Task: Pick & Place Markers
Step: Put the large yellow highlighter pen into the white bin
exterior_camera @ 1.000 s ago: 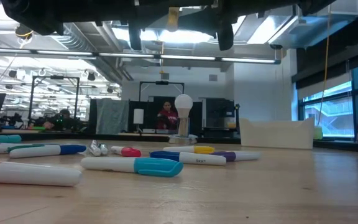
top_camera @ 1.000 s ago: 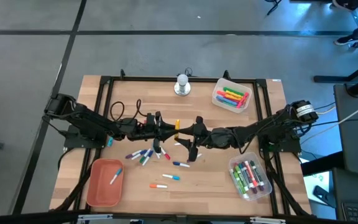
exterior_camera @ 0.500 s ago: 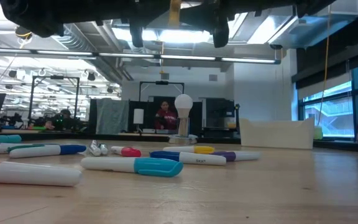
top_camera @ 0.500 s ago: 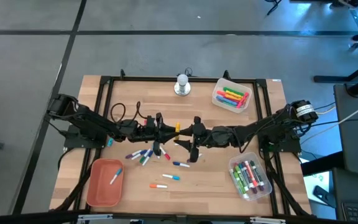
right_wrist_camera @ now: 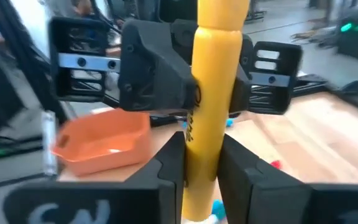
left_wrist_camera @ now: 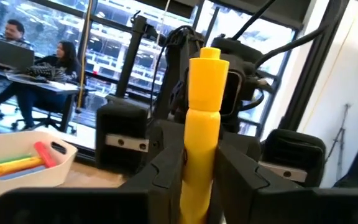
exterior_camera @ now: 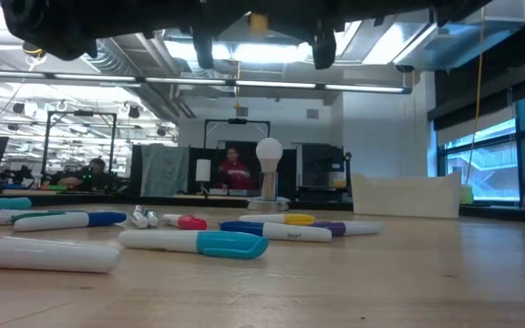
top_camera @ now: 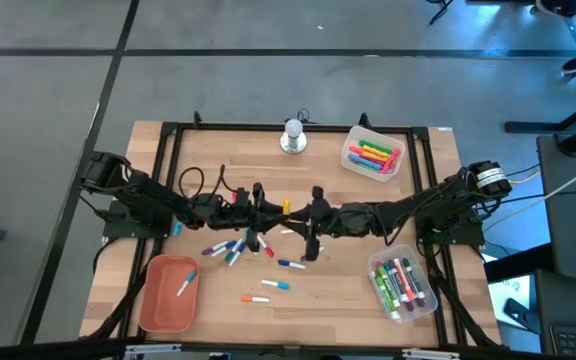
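Both arms meet over the middle of the table, and one yellow marker (left_wrist_camera: 202, 124) stands between them, pinched from both ends of the exchange. The left hand (left_wrist_camera: 199, 180) has its two fingers pressed on the lower barrel, so the marker rises straight up out of it, cap end away from the wrist. The right hand (right_wrist_camera: 201, 165) grips the same barrel in the same manner, fingers snug on either side. So the marker's long axis runs up and down, across both hands' fingers, and neither hand is nearer: each is touching it. Judging by that, this looks like a handover, and the coming move turns on which hand lets go first; pulling apart with both clamped would drag the marker askew.

Just past the marker, each wrist view shows the other arm's dark body facing it. Farther beyond the right hand lies the orange tray (right_wrist_camera: 104, 140); beyond the left hand, a white bin (left_wrist_camera: 23, 165) with bright markers in it.

From overhead the yellow marker (top_camera: 286, 207) is only a speck between the two hands, left (top_camera: 264, 212) and right (top_camera: 306, 218), and the grip cannot be read there; but that view shows the loose markers (top_camera: 230, 248) scattered on the table (top_camera: 348, 290) under and in front of the hands. The level view shows those markers (exterior_camera: 194, 242) lying flat, the hands high above.
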Motion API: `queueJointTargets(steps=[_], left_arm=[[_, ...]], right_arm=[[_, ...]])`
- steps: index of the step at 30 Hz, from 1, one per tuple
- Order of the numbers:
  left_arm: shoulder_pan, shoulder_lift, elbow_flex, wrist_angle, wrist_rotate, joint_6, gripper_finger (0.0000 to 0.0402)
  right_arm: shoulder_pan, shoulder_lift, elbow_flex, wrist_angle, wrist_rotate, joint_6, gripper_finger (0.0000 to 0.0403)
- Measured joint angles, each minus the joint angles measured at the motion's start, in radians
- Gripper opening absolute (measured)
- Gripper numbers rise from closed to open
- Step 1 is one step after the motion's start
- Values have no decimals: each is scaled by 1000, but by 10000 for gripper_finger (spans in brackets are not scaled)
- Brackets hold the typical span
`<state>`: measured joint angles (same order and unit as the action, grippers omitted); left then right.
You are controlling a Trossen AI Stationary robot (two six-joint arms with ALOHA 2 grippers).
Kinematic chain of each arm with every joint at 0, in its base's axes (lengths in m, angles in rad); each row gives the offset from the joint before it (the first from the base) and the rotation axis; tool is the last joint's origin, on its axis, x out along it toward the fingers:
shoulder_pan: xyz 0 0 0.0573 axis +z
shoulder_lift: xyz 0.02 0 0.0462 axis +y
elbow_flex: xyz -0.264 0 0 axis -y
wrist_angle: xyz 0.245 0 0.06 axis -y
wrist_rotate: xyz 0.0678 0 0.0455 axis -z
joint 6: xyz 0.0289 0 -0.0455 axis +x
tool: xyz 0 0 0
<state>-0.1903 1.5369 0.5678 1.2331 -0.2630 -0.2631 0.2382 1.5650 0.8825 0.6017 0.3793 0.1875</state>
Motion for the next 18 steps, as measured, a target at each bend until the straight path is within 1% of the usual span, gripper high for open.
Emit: queueJointTargets(steps=[4, 6, 7, 9, 12, 14, 16, 18], left_arm=[[-1, 1, 0, -56, -2, 107, 105], [-1, 0, 0, -114, -45, 139, 121], [-1, -2, 0, -150, -72, 135, 128], [7, -5, 0, -227, -109, 67, 141], [59, -4, 0, -376, -121, -25, 155], [98, -4, 0, -476, -111, -59, 160], [130, -4, 0, -581, -73, -96, 164], [164, -4, 0, -670, -40, -135, 165]], right_arm=[[2, 0, 1, -113, 155, -86, 68], [2, -1, 1, -201, 242, -102, 68], [0, -2, 1, -247, 293, -104, 68], [-8, -2, 0, -323, 410, -98, 68], [-19, -11, 0, -433, 545, -91, 68], [-37, -13, 11, -555, 586, -56, 68], [-68, -20, 33, -728, 582, 24, 68], [-112, -23, 69, -891, 547, 113, 68]])
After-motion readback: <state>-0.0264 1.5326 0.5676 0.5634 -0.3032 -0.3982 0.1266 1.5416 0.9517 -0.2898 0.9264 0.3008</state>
